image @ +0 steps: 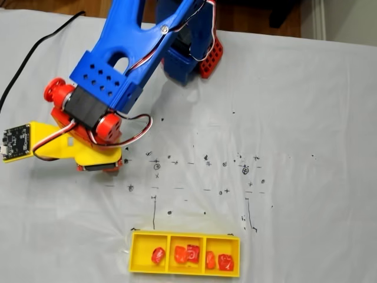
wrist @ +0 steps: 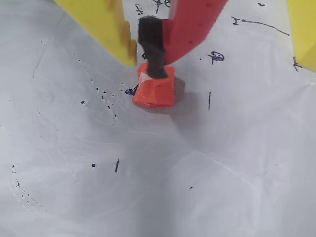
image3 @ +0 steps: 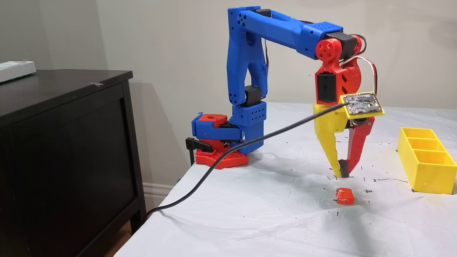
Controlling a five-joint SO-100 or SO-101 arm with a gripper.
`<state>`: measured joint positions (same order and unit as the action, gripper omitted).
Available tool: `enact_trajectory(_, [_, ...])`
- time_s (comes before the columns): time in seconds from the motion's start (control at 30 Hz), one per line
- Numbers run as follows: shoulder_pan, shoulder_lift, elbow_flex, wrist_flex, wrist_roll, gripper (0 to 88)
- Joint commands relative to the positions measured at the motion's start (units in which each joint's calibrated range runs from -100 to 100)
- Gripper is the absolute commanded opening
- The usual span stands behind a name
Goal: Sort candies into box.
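One orange-red candy (wrist: 154, 90) lies alone on the white sheet; a fixed view also shows this candy (image3: 345, 196). My gripper (image3: 341, 174), one yellow finger and one red finger with a black pad (wrist: 152, 47), hangs just above it, apart from it, fingertips together with nothing between them. In the wrist view the gripper (wrist: 143, 66) tips sit over the candy's far edge. The yellow box (image: 136, 240) lies at the sheet's near edge, and several red and orange candies (image: 193, 253) are spread over its three compartments. From the side, the box (image3: 426, 167) stands right of the gripper.
The blue arm and its red base (image3: 217, 142) stand at the back of the table. A black cable (image3: 221, 162) runs from the wrist board off the table's left edge. A dark cabinet (image3: 64, 142) stands left of the table. Pen marks dot the sheet.
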<state>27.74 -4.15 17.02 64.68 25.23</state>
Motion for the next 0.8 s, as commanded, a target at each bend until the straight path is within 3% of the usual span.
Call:
enact_trajectory(0.0, [1.06,0.24,-1.50,0.03,0.20,28.6])
enact_trajectory(0.37, [2.24,1.77,0.96,-2.01,2.39,30.1])
enact_trajectory(0.77, [0.07,6.27,1.87,-5.45,1.07,28.3])
